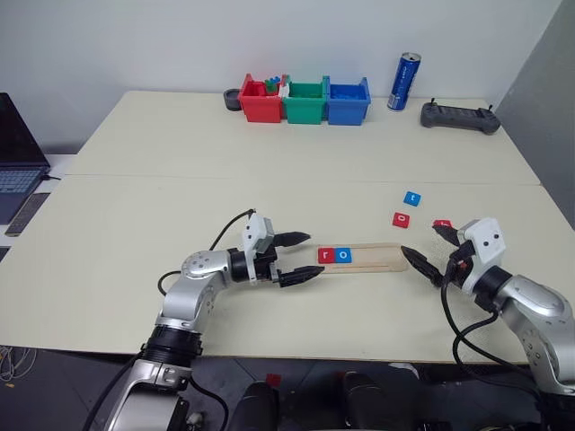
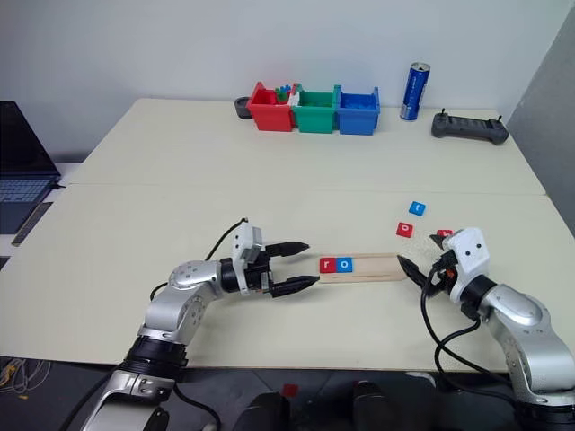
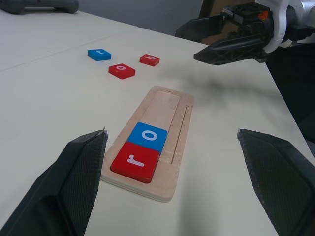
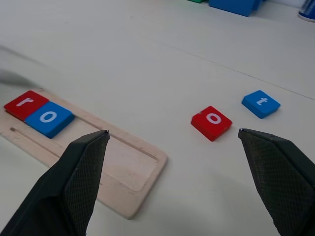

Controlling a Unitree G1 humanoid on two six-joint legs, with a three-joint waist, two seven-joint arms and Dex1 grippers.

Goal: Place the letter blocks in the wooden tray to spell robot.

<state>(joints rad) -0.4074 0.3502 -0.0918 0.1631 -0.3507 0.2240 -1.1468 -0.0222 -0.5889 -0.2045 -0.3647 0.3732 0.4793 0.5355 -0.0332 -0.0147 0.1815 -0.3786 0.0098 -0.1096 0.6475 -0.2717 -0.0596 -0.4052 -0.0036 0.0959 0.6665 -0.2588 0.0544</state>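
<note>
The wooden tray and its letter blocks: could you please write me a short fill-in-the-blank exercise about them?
1. The wooden tray already holds ___ letter blocks.
2. In the tray, the red r block sits beside the ___ o block.
3. The t block out on the table is coloured ___.
4. Both the left hand and the right hand are ___.

Missing words: two; blue; blue; open

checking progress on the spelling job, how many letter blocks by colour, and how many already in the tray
red letter blocks: 3 (r, o, b)
blue letter blocks: 2 (o, t)
total: 5
in the wooden tray: 2
</note>
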